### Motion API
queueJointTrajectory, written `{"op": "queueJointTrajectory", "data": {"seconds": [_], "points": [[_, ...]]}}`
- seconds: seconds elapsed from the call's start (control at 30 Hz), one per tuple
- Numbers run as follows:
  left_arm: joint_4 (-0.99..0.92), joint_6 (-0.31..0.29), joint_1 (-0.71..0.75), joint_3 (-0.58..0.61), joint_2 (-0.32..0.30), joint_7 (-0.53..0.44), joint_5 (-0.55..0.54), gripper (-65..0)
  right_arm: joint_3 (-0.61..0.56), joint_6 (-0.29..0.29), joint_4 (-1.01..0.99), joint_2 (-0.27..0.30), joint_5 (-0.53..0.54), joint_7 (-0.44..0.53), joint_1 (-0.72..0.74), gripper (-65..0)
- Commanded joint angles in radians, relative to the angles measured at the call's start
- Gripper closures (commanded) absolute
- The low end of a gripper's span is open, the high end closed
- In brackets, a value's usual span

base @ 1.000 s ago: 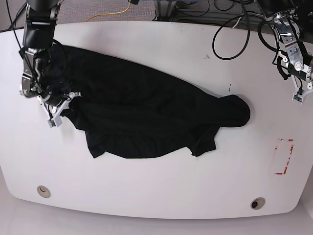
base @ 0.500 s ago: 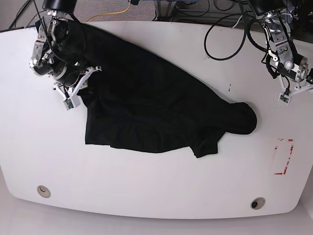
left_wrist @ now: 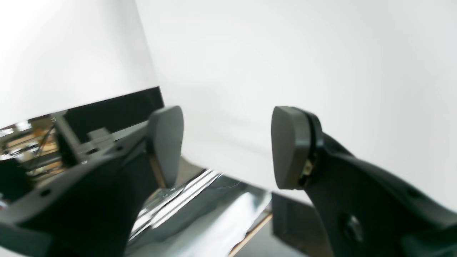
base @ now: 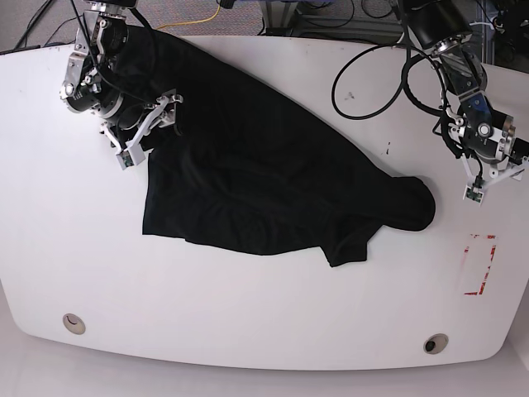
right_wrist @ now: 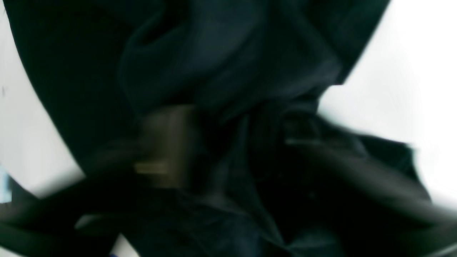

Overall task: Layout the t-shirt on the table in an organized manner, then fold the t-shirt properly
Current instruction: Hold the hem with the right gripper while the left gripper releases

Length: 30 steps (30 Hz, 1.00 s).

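Observation:
The black t-shirt [base: 248, 182] lies crumpled in a diagonal band across the white table [base: 264, 331], from the far left corner to a bunched end [base: 409, 203] at mid right. My right gripper [base: 149, 128] sits over the shirt's far left part. Its fingers stand apart in the blurred right wrist view, with dark cloth [right_wrist: 214, 71] loose between and under them around the right gripper [right_wrist: 235, 142]. My left gripper [base: 496, 184] hovers just right of the bunched end, off the cloth. It is open and empty in the left wrist view [left_wrist: 226, 146], over bare table [left_wrist: 321, 71].
Two round grommets [base: 73, 323] [base: 435, 342] sit near the front edge. A red tape outline [base: 481, 265] marks the right side. Black cables [base: 372, 66] loop over the far right of the table, and a yellow cable [base: 194, 21] lies behind the far edge.
My right arm dragged the shirt's left end toward the far edge, and its jaws have come apart. My left arm moved inward and forward toward the shirt's right end.

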Motion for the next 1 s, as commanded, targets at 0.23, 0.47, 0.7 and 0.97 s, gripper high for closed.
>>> {"op": "queueJointTrajectory", "data": {"seconds": [0.23,0.47,0.7,0.97], "points": [[-0.009,0.002,-0.115,-0.027,0.057,-0.002,0.012,-36.4,0.003,0.005,0.157,0.083,0.023,0.023,0.042,-65.0],[-0.009,0.002,-0.137,-0.026,0.095,-0.002,0.012,-36.4,-0.005,0.011,0.097,0.094,0.022,0.023,0.183,-65.0],[-0.009,0.002,-0.132,-0.024,0.094,-0.002,0.010,-36.4,-0.072,0.014,-0.119,0.099,0.022,0.023,0.412,-65.0],[-0.008,0.002,-0.128,-0.027,0.089,-0.002,0.010,-36.1,-0.289,0.014,-0.428,0.094,0.023,0.117,0.648,-65.0]]}}
